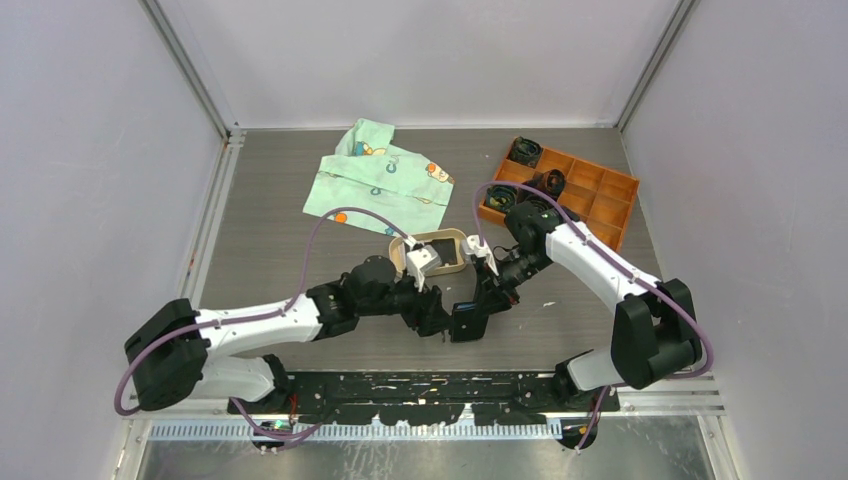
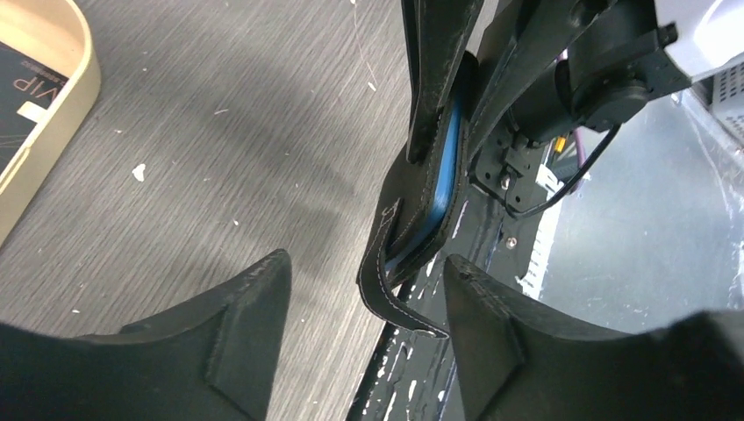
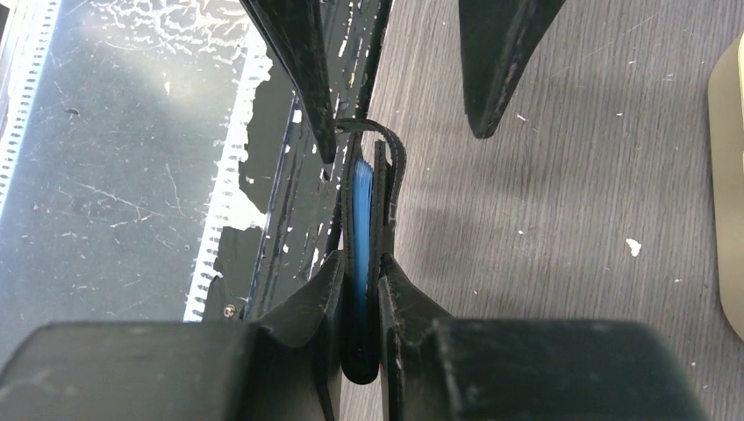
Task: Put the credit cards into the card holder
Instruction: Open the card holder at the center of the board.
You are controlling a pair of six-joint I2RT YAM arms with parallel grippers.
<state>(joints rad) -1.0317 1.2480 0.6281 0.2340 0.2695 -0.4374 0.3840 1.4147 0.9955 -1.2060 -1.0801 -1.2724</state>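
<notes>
Now: right end effector (image 3: 360, 274) is clamped on the card holder (image 3: 389, 180), held edge-up over the counter (image 2: 219, 132) near its front edge. A blue edge (image 3: 360, 210) shows between the holder's leaves. Left end effector (image 2: 366, 260) has its jaws apart, straddling the holder's loose tab (image 2: 384, 294); contact unclear. Beyond the left end effector, a black card (image 2: 22, 96) lies in the tan tray (image 2: 81, 83).

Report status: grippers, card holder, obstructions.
Right gripper shut on card holder, held on edge. Left gripper open, straddling its flap. One card lies in the tray. Nothing in the way.
</notes>
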